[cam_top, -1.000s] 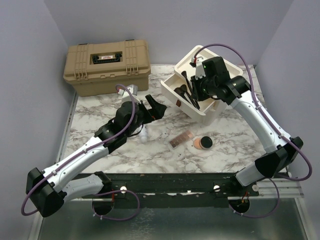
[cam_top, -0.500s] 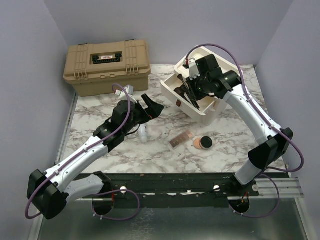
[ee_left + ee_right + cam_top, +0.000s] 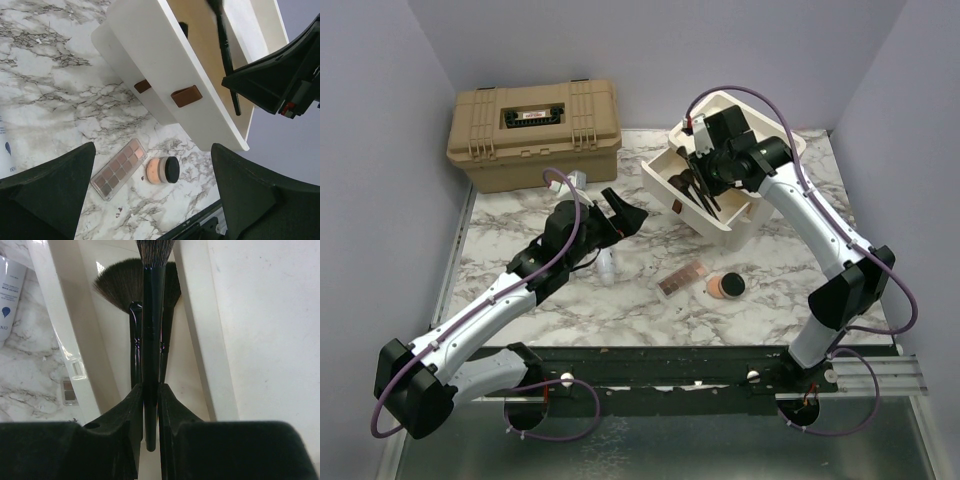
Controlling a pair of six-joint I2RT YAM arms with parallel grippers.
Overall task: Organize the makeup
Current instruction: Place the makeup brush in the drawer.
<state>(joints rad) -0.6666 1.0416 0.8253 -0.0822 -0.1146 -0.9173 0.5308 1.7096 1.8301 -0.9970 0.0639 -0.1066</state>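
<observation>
Since the picture of one second ago, the right arm has swung to the left and further over the drawer unit, and the left arm has barely moved.

At the far left, at the back of the white marble-patterned surface (image 3: 520, 285), stands the closed tan plastic toolbox (image 3: 533, 132). Its lid has a black label panel, but the writing there is too small to read. In front of it the left end effector (image 3: 625, 210) hovers above the surface with its jaws spread wide and nothing between them. Just below it lies the whitish plastic bottle (image 3: 607, 266). It shows a small blue drop mark and some blue lines of text, which I cannot read.

More to the right, the rectangular pink palette (image 3: 119, 169) lies flat, with two rows of brownish pans visible. Just beside it is the round jar, closed with its black lid (image 3: 162, 170), with its peach powder showing.

Behind these two stands the cream open-top drawer unit (image 3: 665, 185), turned at an angle, with two brown tabs on its front wall. Several dark makeup brushes (image 3: 131, 300) lie inside it, one with a fan-shaped head. The right end effector (image 3: 151, 392) is over this compartment with its jaws narrow, clamped on the handle of a black-handled brush (image 3: 151, 315), whose bristles point towards the wrist camera's side.
</observation>
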